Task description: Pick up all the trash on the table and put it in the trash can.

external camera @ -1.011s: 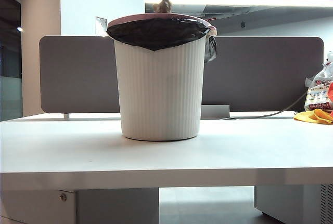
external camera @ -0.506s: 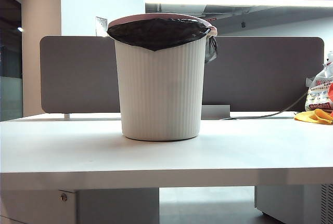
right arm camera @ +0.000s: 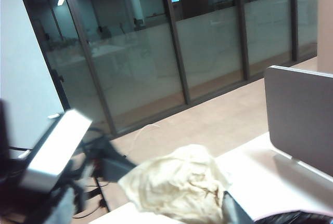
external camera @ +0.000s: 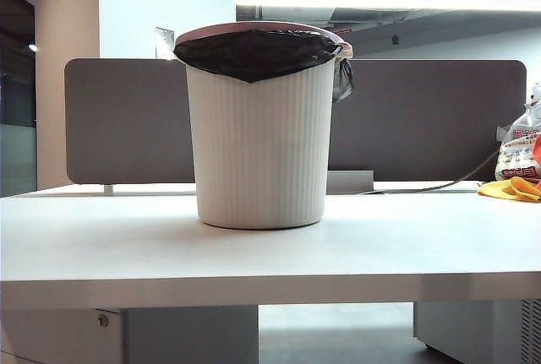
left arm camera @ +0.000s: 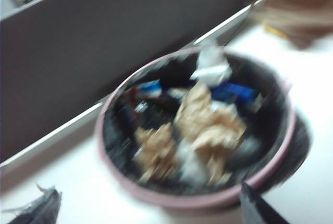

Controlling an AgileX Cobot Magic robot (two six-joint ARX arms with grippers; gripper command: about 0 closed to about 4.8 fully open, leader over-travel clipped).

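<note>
The trash can [external camera: 260,127] is standing mid-frame on the table [external camera: 270,254], crumpled trash [left arm camera: 208,125] lying inside. The left gripper [left arm camera: 151,211] is hovering above it, jaws apart and empty. The right gripper [right arm camera: 208,208] is carrying beige trash [right arm camera: 177,185]; its jaws cannot be made out.

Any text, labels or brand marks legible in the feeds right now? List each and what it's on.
Nothing can be read in full.
White printed plastic bag at the right edge of the exterior view: red and blue print, too small to read.
Blue wrappers inside the white ribbed plastic trash can: left wrist view too blurred to read.
Small white sign behind the trash can: no legible marks.
Right wrist view: no text.
</note>
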